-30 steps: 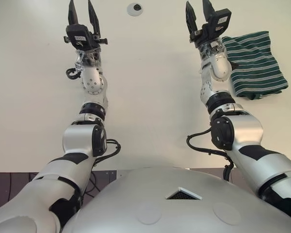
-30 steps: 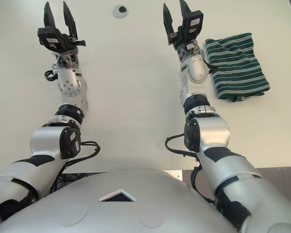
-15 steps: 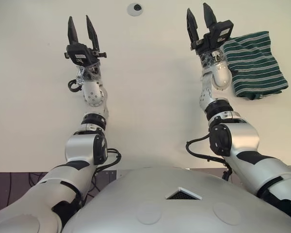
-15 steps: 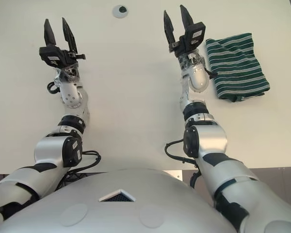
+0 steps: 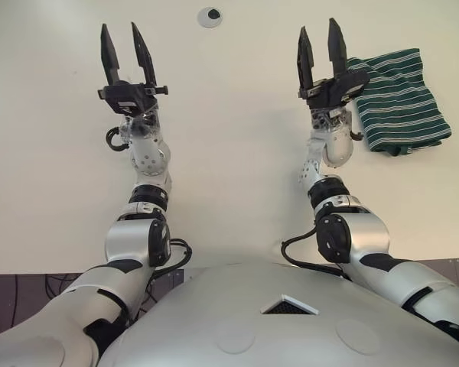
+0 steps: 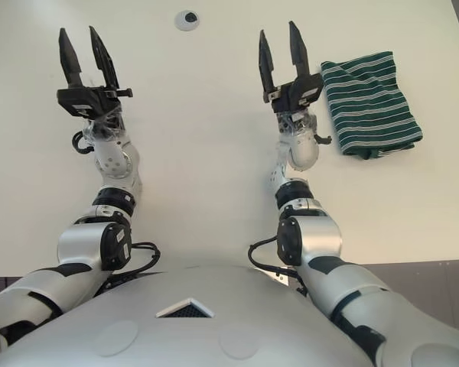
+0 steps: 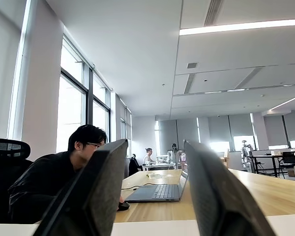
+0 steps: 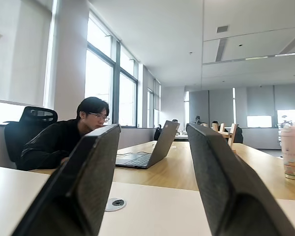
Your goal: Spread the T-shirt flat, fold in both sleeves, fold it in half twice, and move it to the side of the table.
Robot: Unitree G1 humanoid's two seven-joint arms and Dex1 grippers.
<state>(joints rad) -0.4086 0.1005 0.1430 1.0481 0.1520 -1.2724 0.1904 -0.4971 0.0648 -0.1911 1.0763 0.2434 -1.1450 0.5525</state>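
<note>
The green T-shirt (image 5: 398, 99) with thin white stripes lies folded into a small block at the right side of the white table (image 5: 229, 176). My right gripper (image 5: 319, 52) hangs open just left of the shirt, apart from it, black fingers (image 8: 93, 182) pointing up and away with nothing between them. My left gripper (image 5: 125, 50) is open too, raised over the table's left part, far from the shirt, its fingers (image 7: 93, 196) spread and empty.
A round grey cable grommet (image 5: 209, 14) sits in the tabletop at the far middle, between the two grippers. The table's near edge (image 5: 229, 267) runs across just in front of my chest.
Both arms have drawn back toward me and tilted their grippers upward. The right gripper has moved a little closer to the folded shirt, which has stayed put.
</note>
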